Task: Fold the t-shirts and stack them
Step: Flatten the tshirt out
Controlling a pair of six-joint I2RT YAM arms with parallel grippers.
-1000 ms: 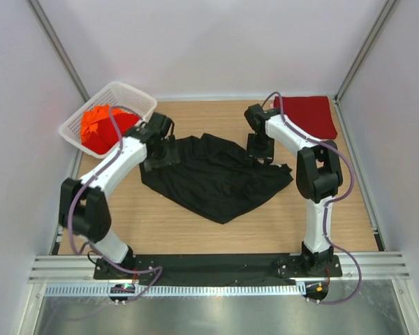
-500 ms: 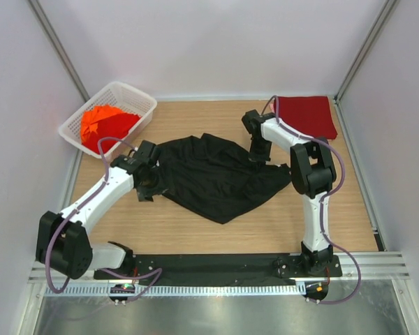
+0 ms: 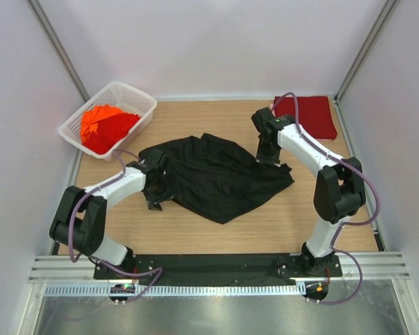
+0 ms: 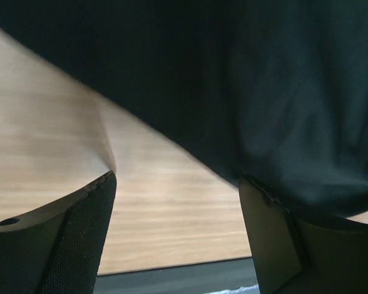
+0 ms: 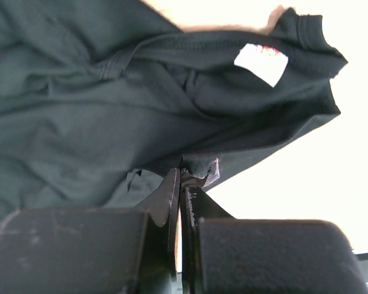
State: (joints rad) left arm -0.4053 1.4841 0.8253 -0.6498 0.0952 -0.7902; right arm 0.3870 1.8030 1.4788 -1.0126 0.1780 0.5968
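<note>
At the far left of the top view, a white lattice basket (image 3: 138, 95) holds the bright orange-red t-shirts (image 3: 103, 128) in a heap. Nearer, the left gripper (image 3: 157, 197) sits low at the left edge of the black t-shirt (image 3: 216, 174), which lies spread and rumpled across the middle of the wooden table (image 3: 195, 234). From above its jaws cannot be made out. The left wrist view settles it: the left gripper (image 4: 178, 236) stands wide, with bare wood showing between its 2 fingers (image 4: 80, 239) and the shirt's edge (image 4: 264, 92) draped just above the right one.

Right of centre, the right gripper (image 3: 267, 156) lifts the shirt's far right edge. Only the right wrist view shows its grip: the jaws of the right gripper (image 5: 183, 184) are pinched tight on a small fold of black cloth, with a white neck label (image 5: 260, 61) beyond. At the far right corner lies 1 dark red t-shirt (image 3: 313, 115), folded flat.
</note>
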